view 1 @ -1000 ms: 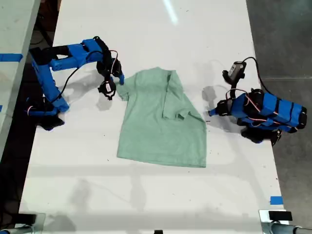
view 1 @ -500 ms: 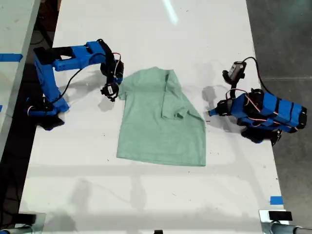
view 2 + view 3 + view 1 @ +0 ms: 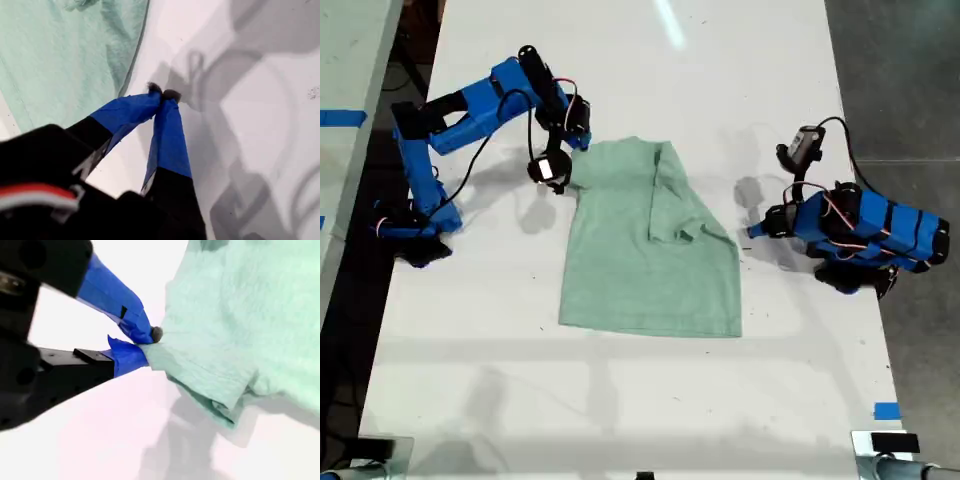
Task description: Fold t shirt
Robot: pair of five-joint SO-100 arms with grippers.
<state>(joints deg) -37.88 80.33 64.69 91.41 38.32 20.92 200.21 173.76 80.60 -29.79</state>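
The pale mint-green t shirt [image 3: 650, 265] lies flat on the white table [image 3: 620, 400], with the sleeve on the exterior view's right folded inward over the chest. My second gripper [image 3: 562, 166] [image 3: 146, 344] is shut on the hem of the other sleeve, lifted slightly off the table at the shirt's upper corner on the exterior view's left. My first gripper [image 3: 756, 231] [image 3: 162, 94] is shut with nothing in it, low over bare table just beyond the t shirt [image 3: 65, 55] edge on the exterior view's right; that arm sits folded up.
Blue tape marks sit at the exterior view's left edge [image 3: 340, 117] and lower right [image 3: 886, 410]. A second table [image 3: 345, 150] borders the exterior view's left side and dark floor [image 3: 910, 80] its right. A small camera on a cable [image 3: 805, 145] stands above the folded arm.
The second arm has risen and swung toward the shirt, closing on the sleeve hem and drawing that sleeve up and inward. The first arm has not moved.
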